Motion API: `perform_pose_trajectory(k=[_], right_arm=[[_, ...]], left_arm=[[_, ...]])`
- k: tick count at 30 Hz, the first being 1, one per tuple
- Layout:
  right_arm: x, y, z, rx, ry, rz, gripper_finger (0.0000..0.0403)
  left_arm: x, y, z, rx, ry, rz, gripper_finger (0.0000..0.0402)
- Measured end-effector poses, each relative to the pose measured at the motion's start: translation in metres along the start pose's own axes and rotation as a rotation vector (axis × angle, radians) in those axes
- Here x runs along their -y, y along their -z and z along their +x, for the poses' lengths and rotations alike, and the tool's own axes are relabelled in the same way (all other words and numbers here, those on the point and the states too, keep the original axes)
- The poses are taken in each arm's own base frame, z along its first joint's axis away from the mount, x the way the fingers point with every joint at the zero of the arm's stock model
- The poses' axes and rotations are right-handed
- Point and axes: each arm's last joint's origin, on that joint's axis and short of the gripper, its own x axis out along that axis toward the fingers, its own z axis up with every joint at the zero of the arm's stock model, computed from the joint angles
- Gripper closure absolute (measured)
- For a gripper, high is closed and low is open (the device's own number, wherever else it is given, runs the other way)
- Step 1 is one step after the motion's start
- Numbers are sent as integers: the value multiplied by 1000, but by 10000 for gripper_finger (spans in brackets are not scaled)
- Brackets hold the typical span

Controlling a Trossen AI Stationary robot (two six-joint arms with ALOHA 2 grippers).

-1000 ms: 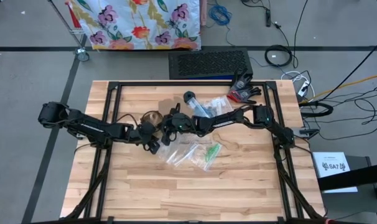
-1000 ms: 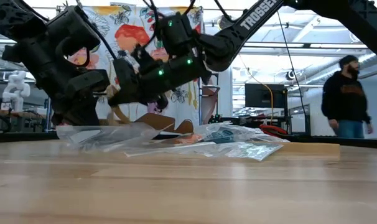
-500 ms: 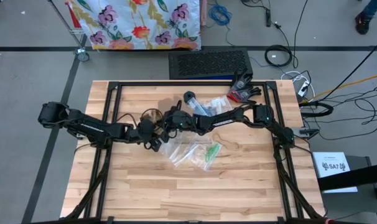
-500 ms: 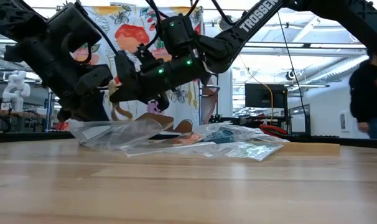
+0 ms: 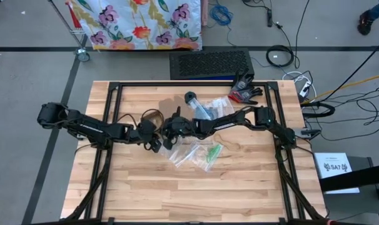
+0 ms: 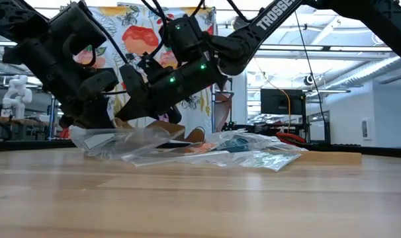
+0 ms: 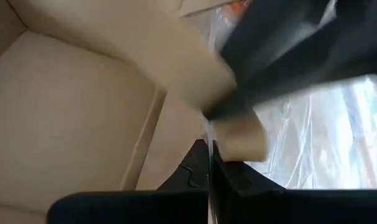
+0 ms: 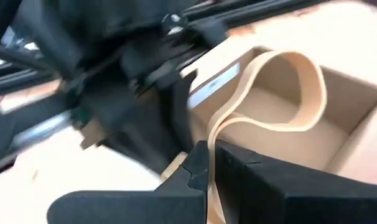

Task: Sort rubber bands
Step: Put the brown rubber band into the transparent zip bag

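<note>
A small open cardboard box (image 5: 152, 115) stands at the table's middle; both wrist views show its inside (image 7: 83, 124) (image 8: 288, 130). My right gripper (image 5: 165, 134) (image 8: 209, 154) is beside the box, shut on a tan rubber band (image 8: 294, 62). My left gripper (image 5: 155, 144) (image 7: 208, 152) is next to it, shut on a clear plastic bag (image 6: 121, 137). More clear bags (image 5: 192, 153) lie flat on the table just right of the grippers, one with green bands (image 5: 213, 152) in it. My left gripper pinches a thin edge of the clear bag (image 7: 208, 134) between its two fingers, beside the box's flap. The rest of the bag (image 6: 141, 142) lies slack on the table. My right gripper pinches one end of the tan band (image 8: 208, 140) between its two fingers. The band is clear of the table, and its free loop (image 8: 300, 59) arches out past the fingertips over the open box.
A clear tube (image 5: 191, 98) and more bags (image 5: 216, 105) lie behind the grippers. A black and red glove (image 5: 244, 91) lies at the far right. A black frame (image 5: 108, 112) runs along the table's sides. Bare wood (image 5: 189, 194) fills the near half.
My right gripper has tipped its fingers further down toward the box, the tan band still in them. My left gripper has drawn the clear bag's edge a little toward the table's right and up; the bag is bunched higher there.
</note>
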Motion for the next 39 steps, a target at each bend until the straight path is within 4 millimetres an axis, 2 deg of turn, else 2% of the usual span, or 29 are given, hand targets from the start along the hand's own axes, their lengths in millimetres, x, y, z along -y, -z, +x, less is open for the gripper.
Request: perform_pose_trajectory(k=[6,10,14,20,24,32,39], right_arm=[[-1,5,0,-49,14,-20,403],[6,13,-2,-125,132,-39,403],[4,15,-2,-151,98,-40,403],[-2,18,-2,-217,-147,-28,403],[-5,18,-2,-196,-158,-53,403],[-13,22,-6,-283,-429,-96,403],[-19,10,-5,-163,-538,-118,403]], left_arm=[[-1,0,0,-4,-5,-2,401],[4,-6,-2,52,49,-15,401],[6,-7,-4,68,65,2,401],[6,-7,-5,62,79,25,401],[7,-7,-5,60,82,24,401],[8,-8,-6,52,115,25,401],[11,-6,-7,22,151,38,401]])
